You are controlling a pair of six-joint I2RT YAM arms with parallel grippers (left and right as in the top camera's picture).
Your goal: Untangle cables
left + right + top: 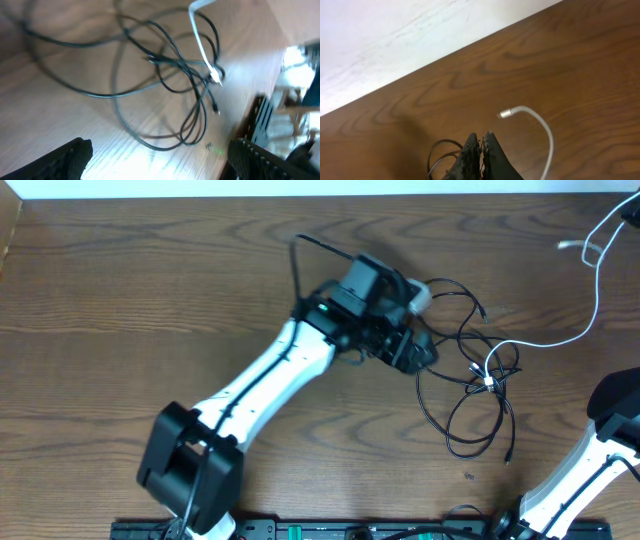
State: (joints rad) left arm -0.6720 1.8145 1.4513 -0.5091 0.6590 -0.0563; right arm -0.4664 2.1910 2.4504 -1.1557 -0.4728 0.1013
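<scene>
Thin black cables point(478, 372) lie in a tangle of loops on the wooden table, right of centre. A white cable point(545, 340) leaves the tangle and runs right, then up to the far right corner. My left gripper point(420, 352) sits at the tangle's left edge. In the left wrist view the left gripper point(160, 165) is open wide with only bare wood between its fingers point(70, 160), and the black loops point(150, 60) and white cable point(200, 45) lie just ahead. My right gripper point(480, 136) is shut. The white cable point(545, 135) and its plug point(505, 114) curve past its right side, outside the tips.
The left arm point(270, 375) crosses the table diagonally from the front left. A thick black arm cord point(300, 260) loops behind its wrist. The right arm point(600, 450) stands at the front right. A black rail point(330, 530) lines the front edge. A pale wall point(395, 40) borders the table.
</scene>
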